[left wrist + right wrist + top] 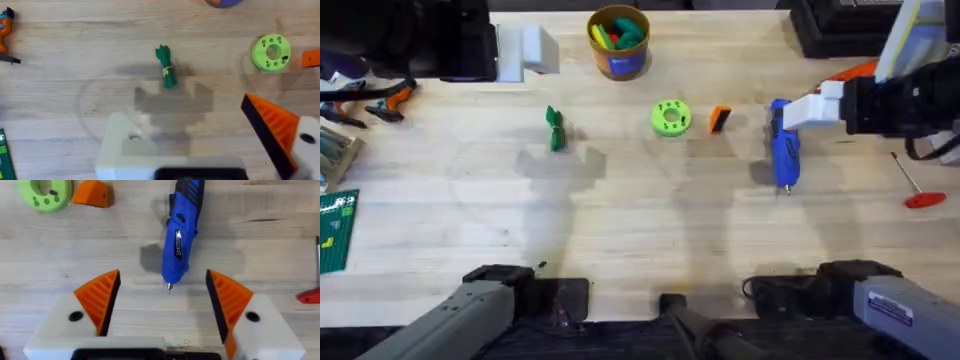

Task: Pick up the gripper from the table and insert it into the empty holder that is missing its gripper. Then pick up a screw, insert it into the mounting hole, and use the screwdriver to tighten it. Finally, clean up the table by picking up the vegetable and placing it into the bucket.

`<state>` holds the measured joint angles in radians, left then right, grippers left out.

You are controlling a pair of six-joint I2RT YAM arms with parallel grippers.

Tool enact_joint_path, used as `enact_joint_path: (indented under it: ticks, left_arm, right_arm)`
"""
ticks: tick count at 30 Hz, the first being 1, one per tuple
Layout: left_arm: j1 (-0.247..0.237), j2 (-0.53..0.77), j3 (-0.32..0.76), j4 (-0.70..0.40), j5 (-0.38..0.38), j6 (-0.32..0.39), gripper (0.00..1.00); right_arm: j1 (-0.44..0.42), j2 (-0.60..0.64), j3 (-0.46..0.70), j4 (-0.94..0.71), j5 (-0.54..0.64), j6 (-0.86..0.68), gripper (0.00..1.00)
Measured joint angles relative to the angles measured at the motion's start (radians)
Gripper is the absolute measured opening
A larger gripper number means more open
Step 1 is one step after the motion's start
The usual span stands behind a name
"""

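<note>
Ribbed orange pads (100, 297) flank the glossy blue pen-shaped screwdriver (179, 235); right hand (163, 300) spread.

On the table (640, 220), vegetable (555, 129) lies left, disc (670, 117) and gripper (719, 118) middle, screwdriver (783, 150) right, bucket (619, 42) behind.

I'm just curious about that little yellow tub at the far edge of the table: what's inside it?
The bucket holds a heap of small toy pieces, green, yellow and orange-red, poking above its rim. Whatever lies beneath them, and the bucket's bottom, is covered.
</note>
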<state>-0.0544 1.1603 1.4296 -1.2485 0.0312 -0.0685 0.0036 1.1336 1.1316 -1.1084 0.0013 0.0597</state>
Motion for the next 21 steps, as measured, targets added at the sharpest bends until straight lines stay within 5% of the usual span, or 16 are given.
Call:
enact_joint_path:
  ticks: [13,21]
  left_arm:
    - [0.0,0.0,0.0,-0.199,-0.003,0.0,0.985]
    - [0.0,-0.001,0.0,-0.205,-0.032,0.0,0.985]
  right_arm:
    - [0.0,0.0,0.0,0.0,0.0,0.0,0.989]
    - [0.0,0.0,0.0,0.0,0.0,0.0,0.989]
